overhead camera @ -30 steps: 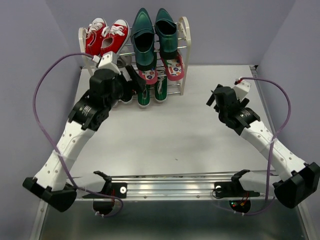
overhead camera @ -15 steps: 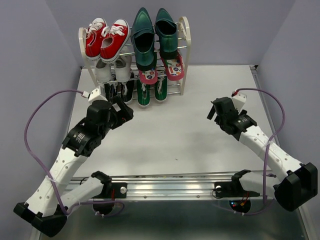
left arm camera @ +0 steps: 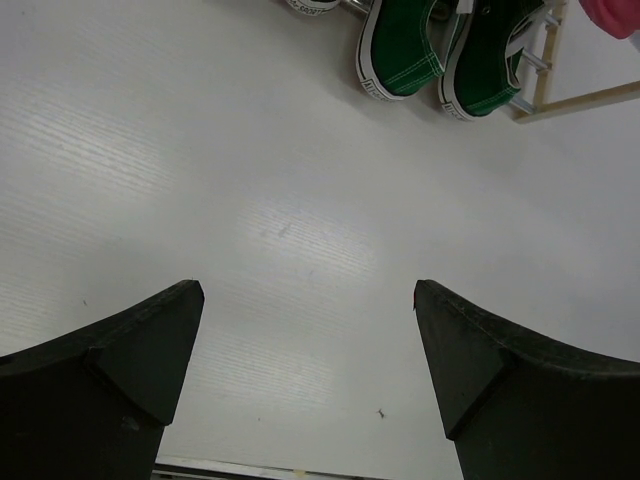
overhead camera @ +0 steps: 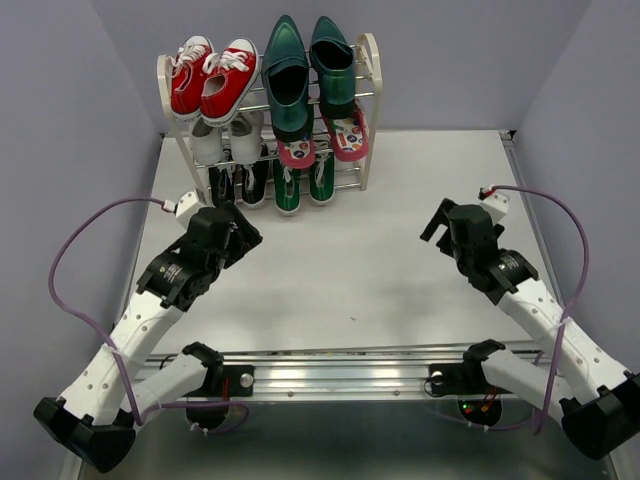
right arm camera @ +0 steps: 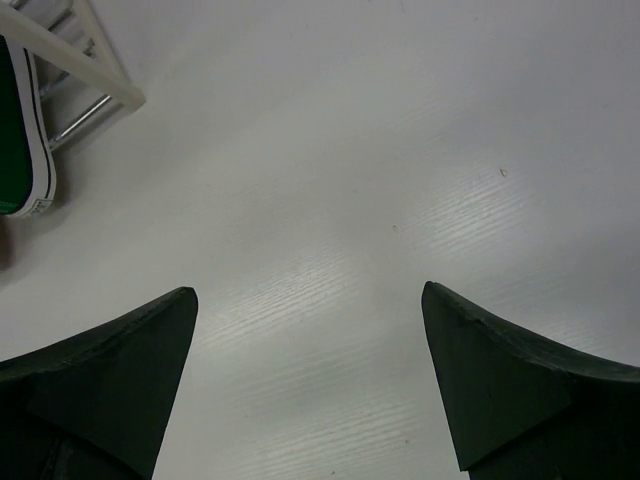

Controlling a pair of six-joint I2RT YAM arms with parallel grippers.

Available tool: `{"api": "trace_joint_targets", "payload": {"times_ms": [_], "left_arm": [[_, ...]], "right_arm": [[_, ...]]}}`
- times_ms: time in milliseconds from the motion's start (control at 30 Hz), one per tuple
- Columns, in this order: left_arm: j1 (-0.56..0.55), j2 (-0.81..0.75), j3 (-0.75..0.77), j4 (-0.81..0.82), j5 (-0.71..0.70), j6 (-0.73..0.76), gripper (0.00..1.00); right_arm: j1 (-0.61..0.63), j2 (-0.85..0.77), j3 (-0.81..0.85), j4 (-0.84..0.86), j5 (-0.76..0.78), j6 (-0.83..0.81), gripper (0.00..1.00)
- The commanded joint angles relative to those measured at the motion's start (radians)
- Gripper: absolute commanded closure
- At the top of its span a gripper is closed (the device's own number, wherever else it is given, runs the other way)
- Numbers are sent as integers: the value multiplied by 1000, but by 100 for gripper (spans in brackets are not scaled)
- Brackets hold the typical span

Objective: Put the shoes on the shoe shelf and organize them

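Shoe shelf (overhead camera: pixel 372 100) at the back of the surface (overhead camera: pixel 350 270), close to the wall.

Top row: red sneakers (overhead camera: pixel 210 75) on the left, shiny green loafers (overhead camera: pixel 305 75) on the right, pointed toes toward the wall.

Middle row: white sneakers (overhead camera: pixel 225 140) on the left, pink flip-flops (overhead camera: pixel 325 140) on the right, ends hanging a little over the front.

Bottom row: black sneakers (overhead camera: pixel 235 185) on the left, green sneakers (overhead camera: pixel 303 185) on the right, ends poking out at the front.

Left gripper (overhead camera: pixel 245 235) above the bare surface, near the front left of the shelf but not touching it. Wide open, nothing between the fingers.

Right gripper (overhead camera: pixel 437 222) off to the right, well apart from the shelf, also above bare surface. Wide open too, holding nothing.

From the left wrist: white-edged ends of the green sneakers at the very top, beside a cream leg of the shelf.
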Motion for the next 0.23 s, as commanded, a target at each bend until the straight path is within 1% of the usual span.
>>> {"api": "trace_joint_targets", "payload": {"times_ms": [0,200], "left_arm": [[22,0,-12,55,-43,-37,1],[40,77,-3,103,-20,-26,1]], "right_arm": [[-3,-56,-24,54,47,-15,0],[-3,-61,-2,52,24,-63,0]]}}
